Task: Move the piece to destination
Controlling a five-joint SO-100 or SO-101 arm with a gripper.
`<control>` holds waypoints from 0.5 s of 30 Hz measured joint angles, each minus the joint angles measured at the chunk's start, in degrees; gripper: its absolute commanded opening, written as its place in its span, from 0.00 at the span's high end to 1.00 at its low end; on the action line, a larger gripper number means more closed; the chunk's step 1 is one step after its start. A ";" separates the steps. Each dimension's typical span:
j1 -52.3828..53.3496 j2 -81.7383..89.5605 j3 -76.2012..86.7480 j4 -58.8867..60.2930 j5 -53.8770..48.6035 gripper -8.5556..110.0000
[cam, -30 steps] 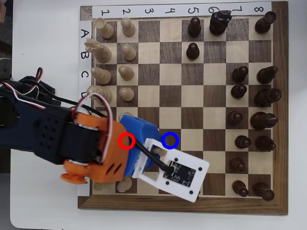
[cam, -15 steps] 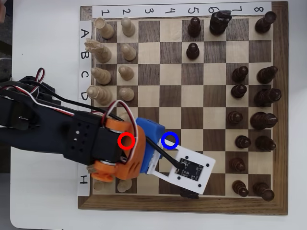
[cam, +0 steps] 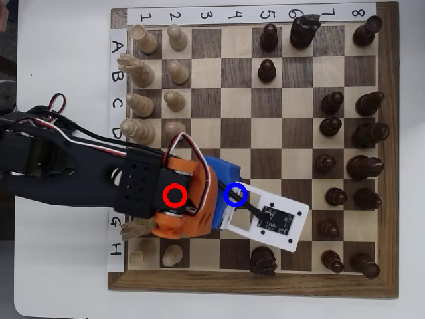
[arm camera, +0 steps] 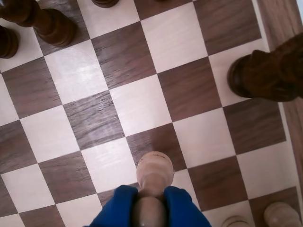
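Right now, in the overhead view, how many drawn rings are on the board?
2. Red ring over the arm's orange joint; blue ring just right of it. None appear hidden.

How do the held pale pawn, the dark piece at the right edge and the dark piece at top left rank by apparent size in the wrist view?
1. Dark piece at the right edge.
2. Held pale pawn, though it sits nearest the camera, so this is unsure.
3. Dark piece at top left, cropped by the frame.
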 measured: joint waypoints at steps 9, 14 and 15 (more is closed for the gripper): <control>-0.09 -0.79 2.20 -3.08 0.00 0.93; -0.09 -0.79 4.04 -4.66 0.00 0.93; -0.09 -0.79 4.39 -5.10 0.00 0.93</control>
